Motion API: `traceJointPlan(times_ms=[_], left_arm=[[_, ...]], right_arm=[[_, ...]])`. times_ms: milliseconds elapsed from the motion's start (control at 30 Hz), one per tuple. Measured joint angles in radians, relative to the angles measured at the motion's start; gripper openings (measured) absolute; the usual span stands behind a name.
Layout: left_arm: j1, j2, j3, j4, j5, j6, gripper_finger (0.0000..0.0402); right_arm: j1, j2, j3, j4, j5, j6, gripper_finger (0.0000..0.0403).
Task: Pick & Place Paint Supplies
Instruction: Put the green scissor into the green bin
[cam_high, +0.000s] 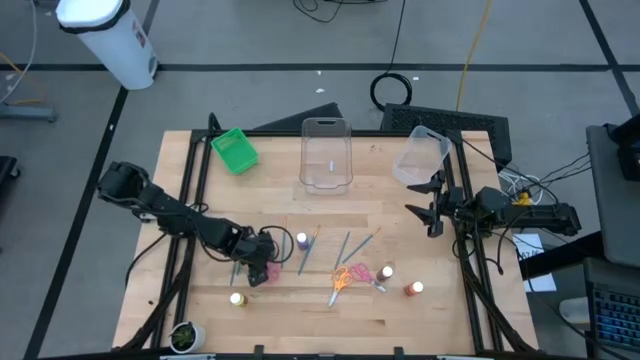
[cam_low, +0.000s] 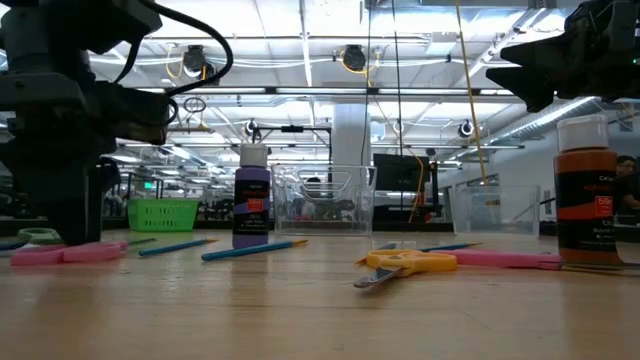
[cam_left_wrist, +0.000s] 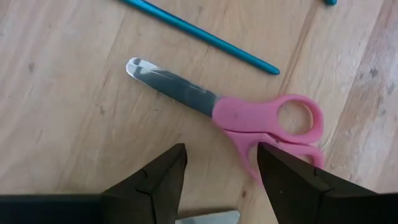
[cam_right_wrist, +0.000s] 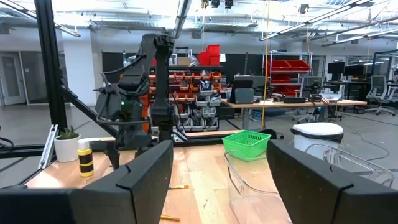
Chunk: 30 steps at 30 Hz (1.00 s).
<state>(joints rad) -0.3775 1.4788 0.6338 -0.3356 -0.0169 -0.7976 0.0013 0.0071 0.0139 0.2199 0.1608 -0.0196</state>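
The left gripper (cam_left_wrist: 217, 177) hangs low over the pink-handled scissors (cam_left_wrist: 249, 115), fingers spread apart with bare wood between them; one finger (cam_left_wrist: 283, 180) overlaps the pink handle loops in the wrist view, but contact cannot be confirmed. The scissors lie flat and closed, blade pointing away from the loops, and a teal paintbrush (cam_left_wrist: 199, 34) lies just beyond the blade, apart from it. From above, this gripper (cam_high: 262, 262) sits at the table's front-left part, with a yellow paint bottle (cam_high: 238, 298) near it toward the front edge.

Farther along the wooden table (cam_high: 300, 320), the purple paint bottle (cam_high: 302, 240) stands upright beside several thin blue brushes (cam_high: 343, 247). To their right lie the orange-handled scissors (cam_high: 341, 279), more pink scissors (cam_high: 364, 273), a white-capped bottle (cam_high: 386, 271) and an orange-brown bottle (cam_high: 412, 289).

The right gripper (cam_high: 428, 203) waits at the table's right edge, fingers wide apart and holding nothing. At the far side stand a green bin (cam_high: 234, 150), a clear tub (cam_high: 326, 153) and a tilted clear tub (cam_high: 420, 155)
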Motion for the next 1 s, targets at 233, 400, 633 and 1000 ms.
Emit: traceJointPlan(times_ms=[233,400,633,1000], left_arm=[[0.078,-0.102,0.021,-0.066,-0.016,-0.241,0.0211],[0.124,-0.136,0.028,-0.187,-0.016,-0.491,0.0211],[0.128,-0.089,0.028,-0.249,-0.01,-0.641,0.0211],[0.176,-0.082,0.028,-0.256,0.075,-0.667,0.0211]], right_arm=[[0.0,0.0,0.0,0.0,0.0,-0.009,0.0251],[0.0,0.0,0.0,0.0,0.0,-0.011,0.0251],[0.0,0.0,0.0,0.0,0.0,-0.008,0.0251],[0.0,0.0,0.0,-0.002,0.0,-0.011,0.0251]])
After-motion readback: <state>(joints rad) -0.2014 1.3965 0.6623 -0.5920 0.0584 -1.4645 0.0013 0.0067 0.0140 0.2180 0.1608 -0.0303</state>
